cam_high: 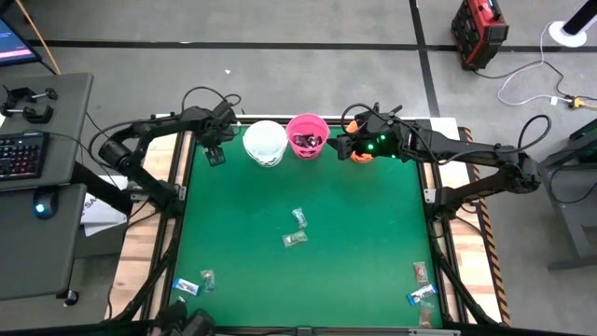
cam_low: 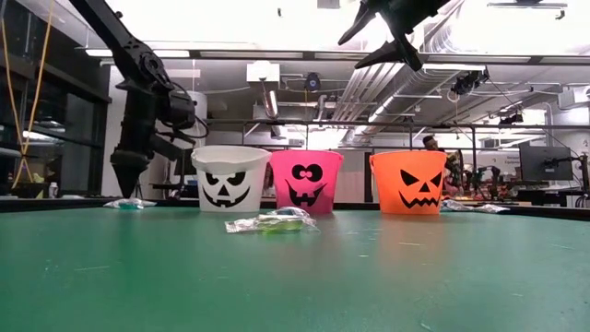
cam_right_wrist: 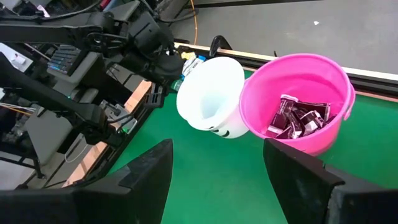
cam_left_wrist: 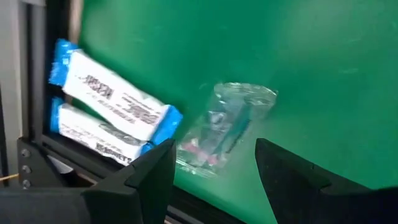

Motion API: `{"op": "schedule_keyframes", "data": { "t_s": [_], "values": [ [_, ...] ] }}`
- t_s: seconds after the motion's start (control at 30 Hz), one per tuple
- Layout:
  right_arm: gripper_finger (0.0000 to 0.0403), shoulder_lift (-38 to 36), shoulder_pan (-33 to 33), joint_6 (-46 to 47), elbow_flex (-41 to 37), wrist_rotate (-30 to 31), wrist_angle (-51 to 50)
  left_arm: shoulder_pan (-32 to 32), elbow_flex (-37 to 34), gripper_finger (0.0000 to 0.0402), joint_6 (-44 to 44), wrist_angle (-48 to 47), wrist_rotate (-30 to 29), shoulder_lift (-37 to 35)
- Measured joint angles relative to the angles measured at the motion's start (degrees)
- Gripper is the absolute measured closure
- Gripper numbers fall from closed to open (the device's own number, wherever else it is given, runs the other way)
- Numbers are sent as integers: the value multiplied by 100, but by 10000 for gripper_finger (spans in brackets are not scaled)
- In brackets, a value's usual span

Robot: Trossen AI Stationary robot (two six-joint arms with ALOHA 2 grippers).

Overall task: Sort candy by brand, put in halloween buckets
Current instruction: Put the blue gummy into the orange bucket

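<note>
Spread-fingered, the left gripper hovers by the table's far-left corner over a clear-wrapped candy beside two blue bars, light, crinkly and probably slippery, best pinched mid-wrapper, while the right gripper, also open, waits above the orange bucket.

Your left gripper hangs just beside the white bucket, on its outer side, pointing down at the tabletop with its fingers spread apart. Your right gripper sits high between the pink bucket and the orange one, its jaws parted and empty, the arm stretched in from the right.
</note>
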Motion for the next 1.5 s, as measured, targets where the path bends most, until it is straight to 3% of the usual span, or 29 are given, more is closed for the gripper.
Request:
{"op": "schedule_keyframes", "data": {
  "t_s": [0.37,0.43,0.53,0.6,0.77,1.03,1.1,1.2,1.3,1.5],
  "values": [
    [160,0,0,-2,0,-2,-2,-268,0,209,54,253,-139,395],
    [160,0,0,-2,0,-2,-2,-272,0,247,52,240,-168,407],
    [160,0,0,-2,0,-2,-6,-271,0,344,-3,255,-175,407],
    [160,0,0,-4,0,-2,-14,-268,26,385,-151,226,-161,407],
    [160,0,0,-4,0,-4,-50,-229,431,399,-419,-350,-172,323],
    [160,-31,0,-4,0,-4,268,-92,1453,401,-1387,-632,23,-719],
    [160,-113,0,-35,0,-6,721,-87,1556,401,-1830,-508,294,-1064],
    [160,-314,0,-260,0,-7,1569,-181,1563,401,-2674,-12,1173,-1563],
    [160,-497,0,-535,2,-4,2222,-517,1567,401,-3482,568,1822,-1823],
    [160,-728,0,-926,4,114,2566,-1927,1567,401,-4279,1998,1764,-1640]
  ]
}}
